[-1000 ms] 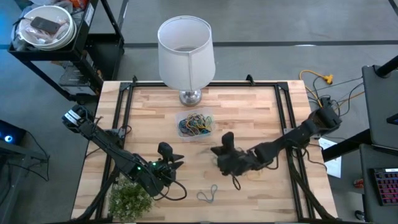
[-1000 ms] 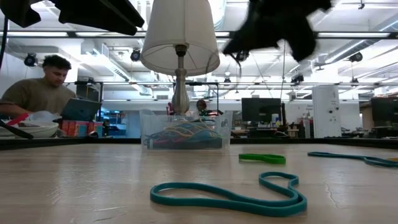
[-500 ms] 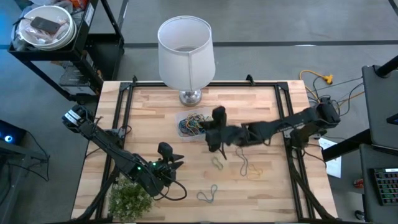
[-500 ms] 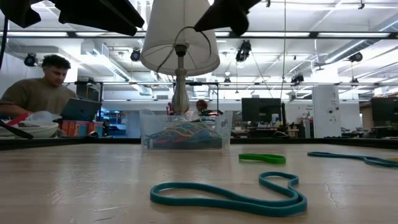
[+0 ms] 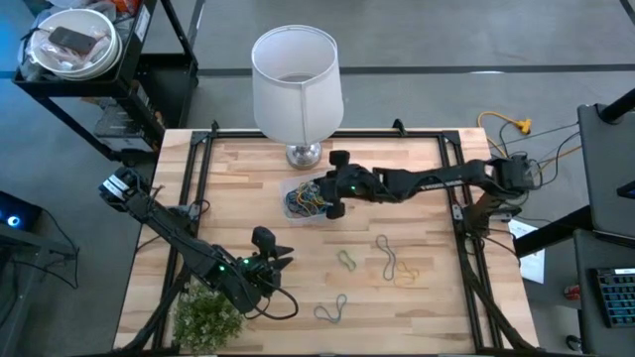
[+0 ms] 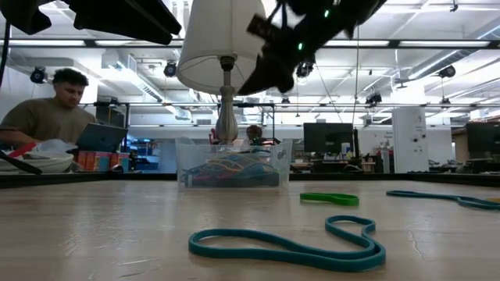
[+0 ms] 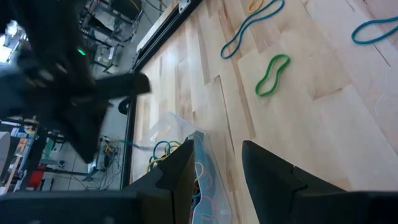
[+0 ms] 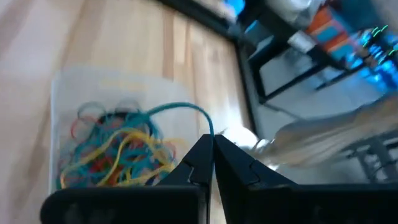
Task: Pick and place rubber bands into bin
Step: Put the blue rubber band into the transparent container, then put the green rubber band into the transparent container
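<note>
Just above the bin (image 8: 68, 106), the right pincer (image 8: 212, 151) is pinching a teal rubber band (image 8: 177, 109); releasing off-centre is probably risking it draping over the rim.

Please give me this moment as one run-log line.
right gripper: shut on teal rubber band, over bin | left gripper: open, waiting near front | loose bands on table
</note>
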